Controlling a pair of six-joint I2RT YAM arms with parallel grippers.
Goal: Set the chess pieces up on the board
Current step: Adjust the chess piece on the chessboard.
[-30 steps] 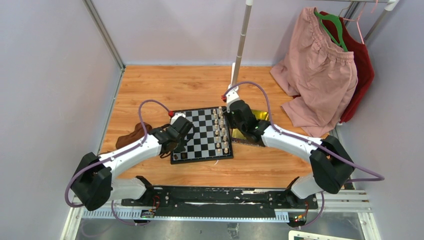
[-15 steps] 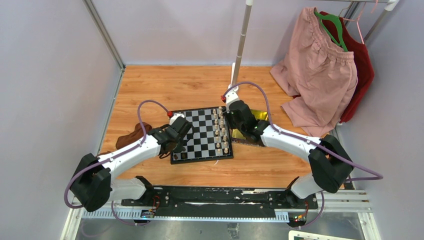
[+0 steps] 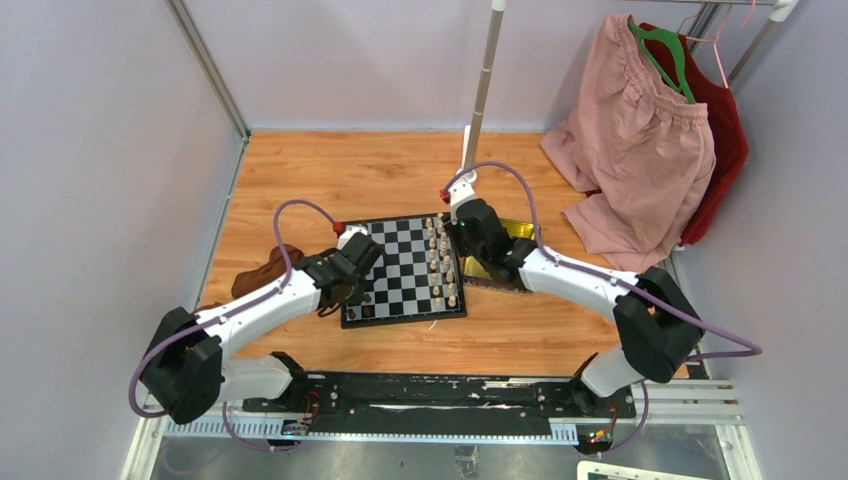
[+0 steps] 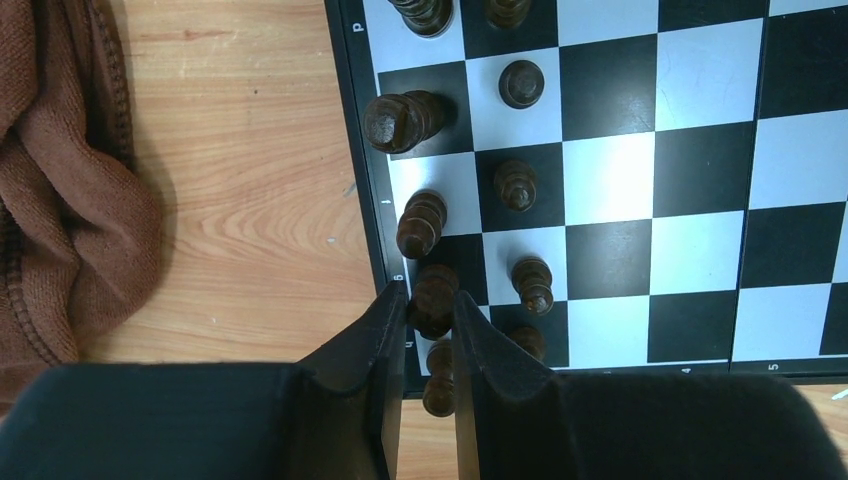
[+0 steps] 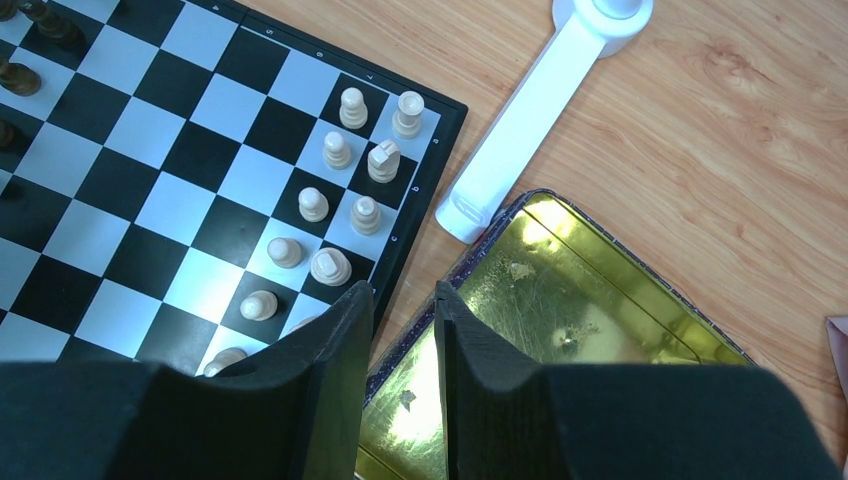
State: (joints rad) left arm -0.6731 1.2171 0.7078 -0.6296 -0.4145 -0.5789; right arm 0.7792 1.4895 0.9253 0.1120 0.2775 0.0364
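Sitting mid-way across the light wooden tabletop (image 3: pixel 330 170), the flat, square, black-and-silver checkered chessboard (image 3: pixel 405 272) has its near edge turned toward the arm bases. Small dark brown chess pieces (image 4: pixel 515 185) stand in two files along its left edge. Small cream chess pieces (image 5: pixel 365 215) stand in two files along its right edge, with open squares between the sets.

The left gripper (image 4: pixel 430 296) hangs over the board's near left corner. Its fingers are drawn in on either side of one dark piece on the edge file and seem to pinch it, though contact is hard to confirm. A crumpled brown cloth (image 4: pixel 60 200) lies just beside that left edge.

The right gripper (image 5: pixel 402 290) hangs over the board's right rim, jaws parted and holding nothing. A shiny gold rectangular metal tray (image 5: pixel 560 310) sits just beside that rim. A white plastic pole base (image 5: pixel 530 120) lies near the board's far right corner.
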